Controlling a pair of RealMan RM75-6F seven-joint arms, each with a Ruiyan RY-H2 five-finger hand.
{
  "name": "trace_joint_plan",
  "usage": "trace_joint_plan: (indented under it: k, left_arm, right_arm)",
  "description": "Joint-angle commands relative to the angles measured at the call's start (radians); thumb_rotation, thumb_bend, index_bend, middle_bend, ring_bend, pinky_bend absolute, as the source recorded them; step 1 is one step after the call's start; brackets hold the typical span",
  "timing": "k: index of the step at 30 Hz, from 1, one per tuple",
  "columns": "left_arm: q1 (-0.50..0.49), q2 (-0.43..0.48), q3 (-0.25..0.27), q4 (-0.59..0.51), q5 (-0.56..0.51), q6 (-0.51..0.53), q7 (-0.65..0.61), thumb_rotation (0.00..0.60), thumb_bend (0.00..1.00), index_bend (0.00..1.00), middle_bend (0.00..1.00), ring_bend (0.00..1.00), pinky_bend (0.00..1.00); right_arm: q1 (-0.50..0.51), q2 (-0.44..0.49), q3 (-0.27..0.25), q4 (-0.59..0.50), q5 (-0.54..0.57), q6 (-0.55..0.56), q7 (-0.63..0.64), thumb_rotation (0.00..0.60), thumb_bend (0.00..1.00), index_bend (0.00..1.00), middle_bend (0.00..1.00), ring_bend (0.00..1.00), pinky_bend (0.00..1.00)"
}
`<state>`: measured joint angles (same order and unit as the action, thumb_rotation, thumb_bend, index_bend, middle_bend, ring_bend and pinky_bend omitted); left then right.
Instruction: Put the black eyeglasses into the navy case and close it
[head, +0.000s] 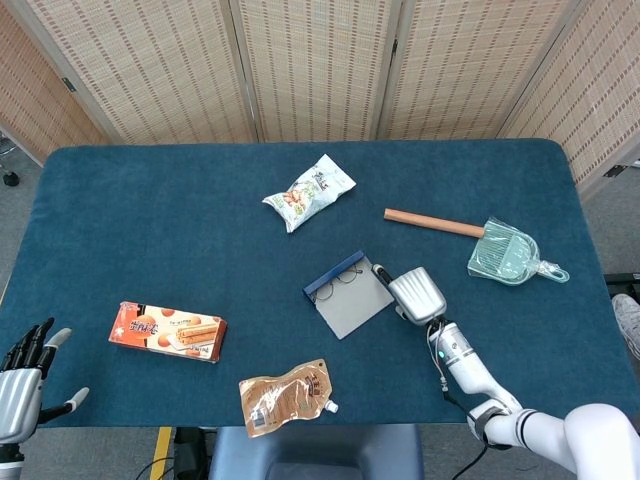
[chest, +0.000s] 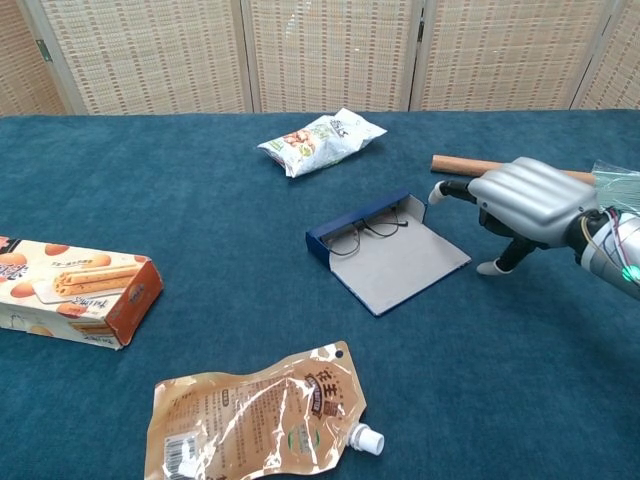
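Note:
The navy case (head: 343, 297) (chest: 385, 254) lies open mid-table, its grey lid flap flat toward the front. The black eyeglasses (head: 345, 277) (chest: 368, 229) rest in its navy trough along the far edge. My right hand (head: 414, 295) (chest: 525, 199) is just right of the case, palm down, holding nothing, fingers spread with tips pointing toward the case's right corner. My left hand (head: 22, 382) sits at the table's front left corner, open and empty, far from the case.
A snack bag (head: 310, 192) lies behind the case. A wooden-handled dustpan (head: 505, 251) is at the right. A biscuit box (head: 167, 331) sits at the left and a brown spouted pouch (head: 286, 398) at the front edge.

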<state>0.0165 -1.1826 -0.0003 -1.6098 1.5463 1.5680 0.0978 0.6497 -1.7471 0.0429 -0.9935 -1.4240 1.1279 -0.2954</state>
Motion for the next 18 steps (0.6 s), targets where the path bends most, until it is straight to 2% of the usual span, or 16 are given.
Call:
trace_joint_plan:
  k: [1,18]
  left_arm:
    - [0.0,0.0,0.0,0.001,-0.001,-0.001,0.001,0.6,0.19,0.18,0.06,0.04,0.18]
    - [0.004,-0.003,0.001,0.013,-0.008,0.001,-0.01,0.6,0.19,0.18,0.06,0.04,0.18]
  right_arm:
    - [0.004,-0.01,0.006,0.013,-0.006,-0.008,0.004,0.6,0.13,0.2,0.95,1.0,1.0]
    - [0.018,-0.05,0.018,0.05,-0.038,-0.032,-0.009,0.6,0.14,0.2,0.95,1.0,1.0]
